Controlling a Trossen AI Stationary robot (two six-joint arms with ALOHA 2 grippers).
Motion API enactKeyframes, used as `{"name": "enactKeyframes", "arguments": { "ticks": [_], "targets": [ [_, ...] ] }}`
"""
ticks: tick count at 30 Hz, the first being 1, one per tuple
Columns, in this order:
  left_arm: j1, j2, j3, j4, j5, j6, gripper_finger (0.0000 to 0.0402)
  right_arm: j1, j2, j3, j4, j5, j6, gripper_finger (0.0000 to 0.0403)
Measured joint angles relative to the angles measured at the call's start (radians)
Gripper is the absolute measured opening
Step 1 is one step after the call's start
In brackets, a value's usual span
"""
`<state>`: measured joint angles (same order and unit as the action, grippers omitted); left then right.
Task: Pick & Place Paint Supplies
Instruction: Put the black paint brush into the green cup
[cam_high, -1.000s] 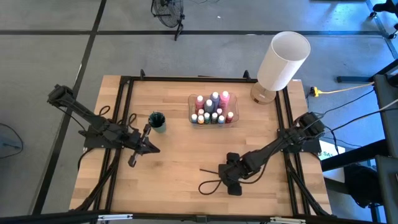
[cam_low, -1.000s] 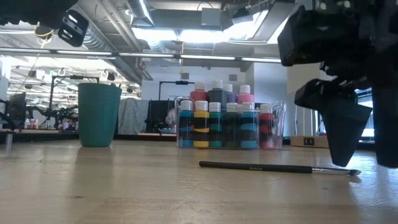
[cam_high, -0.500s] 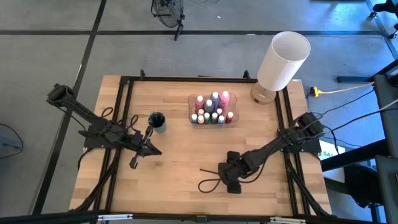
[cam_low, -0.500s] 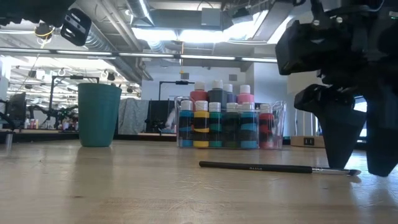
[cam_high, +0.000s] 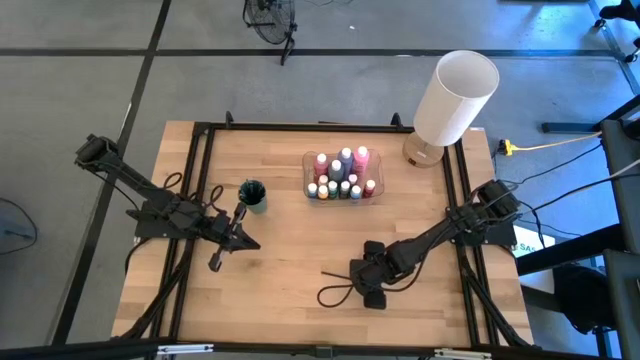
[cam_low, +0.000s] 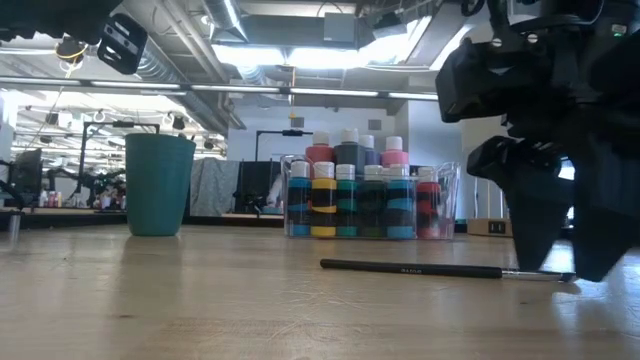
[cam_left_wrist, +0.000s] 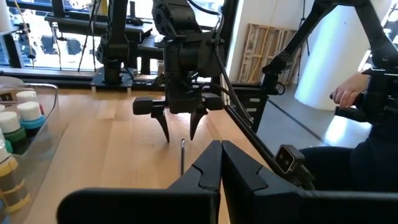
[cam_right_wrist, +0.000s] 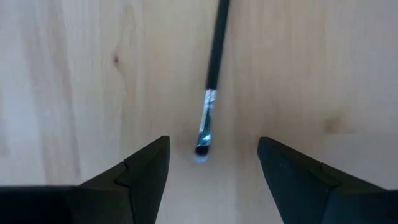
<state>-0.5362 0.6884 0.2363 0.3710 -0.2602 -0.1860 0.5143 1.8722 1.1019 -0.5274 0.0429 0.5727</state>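
Right gripper (cam_low: 560, 275) has shifted toward brush tip since a second ago, now lower over it; fingers (cam_right_wrist: 140, 177) spread wide, straddling bristle end, holding nothing. One paintbrush (cam_low: 440, 270) flat on table (cam_high: 280, 290), near front. Behind it, clear tray of paint bottles (cam_low: 365, 200), roughly a dozen, exact count unclear. One teal cup (cam_low: 158, 185) to the side. Left gripper (cam_high: 247, 241) unmoved, raised near cup, fingers (cam_left_wrist: 211, 174) pressed together, empty.
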Motion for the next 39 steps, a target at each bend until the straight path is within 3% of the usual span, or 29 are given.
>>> {"name": "enactKeyframes", "arguments": {
  "ticks": [8, 39],
  "targets": [
    [0.0, 0.0, 0.0, -0.002, 0.027, 0.0, 0.0002, -0.002, 0.038, 0.006, -0.014, 0.037, -0.059, 0.0252],
    [0.0, 0.0, 0.0, -0.003, 0.062, 0.015, 0.0002, 0.015, 0.05, 0.011, -0.046, 0.047, -0.004, 0.0245]
  ]
}}
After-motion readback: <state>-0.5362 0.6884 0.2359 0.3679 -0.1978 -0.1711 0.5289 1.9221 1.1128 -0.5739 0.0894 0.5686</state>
